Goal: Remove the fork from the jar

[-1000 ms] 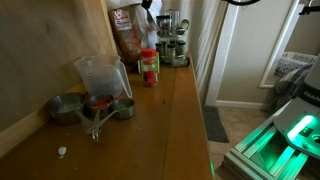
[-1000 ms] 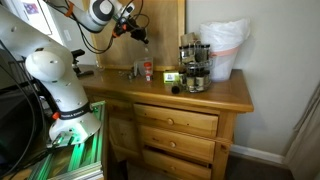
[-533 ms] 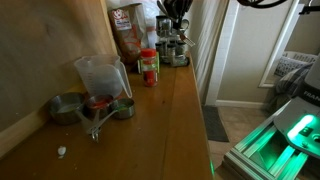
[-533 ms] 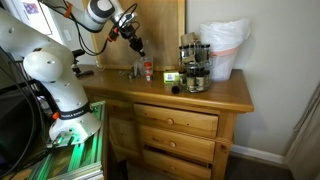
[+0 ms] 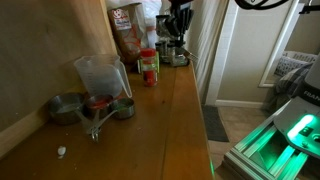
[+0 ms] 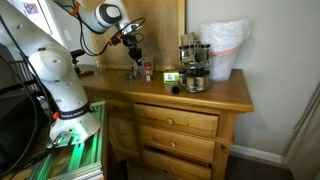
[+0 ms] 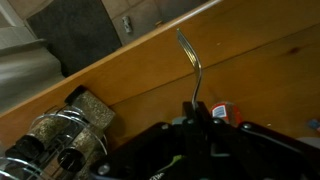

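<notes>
Jar (image 5: 100, 75) sits far left on the countertop (image 5: 172, 120), upright. I can't see anything metal sticking out of its rim. Measuring cups (image 5: 68, 107) are clustered just in front of it. Moving right, there's the red-capped bottle (image 5: 149, 67), then the spice rack (image 5: 176, 52) at the far end.

Gripper (image 5: 178, 20) is up high over the bottle/rack end, well apart from the jar. The fork is just a faint, thin sliver in exterior view 1 and hard to make out in exterior view 2.

Wrist view settles it. The fork (image 7: 192, 65) is pinched in the jaws, which are closed narrow on one end of it. So it's clear of the jar and in the air over bare wood.

Key geometry: the fork's long axis runs straight out past the fingertips, leaning slightly left in the frame, with a small curve at the free end. I can't tell whether that end is tines or handle. In this view the bottle's red cap is just beside the jaws on the right, and the rack is lower left.

My read is that extraction is done and set-down is what's left. The free end leads, so a straight descent touches the tip down first. It probably needs a tilt to lay the fork flat, in the bare strip between bottle and rack or further out. The main risk is clipping the bottle.
</notes>
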You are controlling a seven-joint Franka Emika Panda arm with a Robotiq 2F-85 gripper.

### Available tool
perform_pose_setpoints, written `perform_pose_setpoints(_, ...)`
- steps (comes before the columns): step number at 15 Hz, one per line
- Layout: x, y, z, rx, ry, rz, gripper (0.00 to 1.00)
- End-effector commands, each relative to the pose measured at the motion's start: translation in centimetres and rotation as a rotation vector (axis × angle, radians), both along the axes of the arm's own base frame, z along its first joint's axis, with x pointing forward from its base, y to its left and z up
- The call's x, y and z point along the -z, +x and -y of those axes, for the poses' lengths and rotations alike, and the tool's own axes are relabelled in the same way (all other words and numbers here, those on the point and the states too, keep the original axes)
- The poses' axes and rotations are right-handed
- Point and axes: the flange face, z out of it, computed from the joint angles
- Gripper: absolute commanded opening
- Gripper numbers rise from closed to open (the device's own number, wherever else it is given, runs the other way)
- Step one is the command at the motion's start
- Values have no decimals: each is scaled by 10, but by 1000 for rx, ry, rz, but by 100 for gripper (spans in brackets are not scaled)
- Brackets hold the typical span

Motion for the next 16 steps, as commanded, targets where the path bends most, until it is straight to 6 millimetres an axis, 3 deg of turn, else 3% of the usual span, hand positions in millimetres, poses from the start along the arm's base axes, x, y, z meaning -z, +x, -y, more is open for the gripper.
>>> perform_pose_setpoints(1,24,25,-3,-13,38,-116,1)
perform_pose_setpoints(8,58,54,-11,-34,56,-252,1)
perform_pose_setpoints(16,73,86,-32,-59,29,-329,1)
